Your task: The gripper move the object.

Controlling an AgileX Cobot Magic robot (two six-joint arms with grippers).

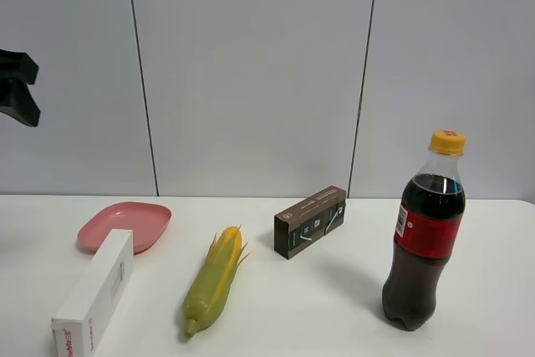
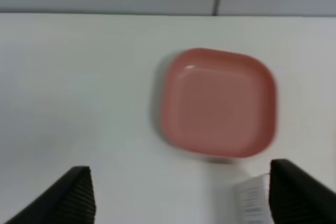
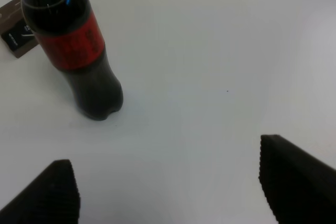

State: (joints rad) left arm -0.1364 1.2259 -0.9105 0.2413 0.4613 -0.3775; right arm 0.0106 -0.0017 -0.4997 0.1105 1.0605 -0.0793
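The long white carton (image 1: 96,294) with red lettering on its end lies on the table at the front left, its far end beside the pink plate (image 1: 125,225). My left gripper (image 1: 18,98) hangs high above the table's left edge, well clear of the carton. In the left wrist view the left gripper (image 2: 178,203) is open and empty. The plate (image 2: 218,103) lies below it, and a corner of the carton (image 2: 252,200) shows by one finger. My right gripper (image 3: 168,192) is open and empty over bare table, out of the exterior view.
A corn cob (image 1: 215,280) lies right of the carton. A dark brown box (image 1: 310,221) sits behind it at mid-table. A cola bottle (image 1: 424,236) stands upright at the right and also shows in the right wrist view (image 3: 79,56). A grey panel wall is behind.
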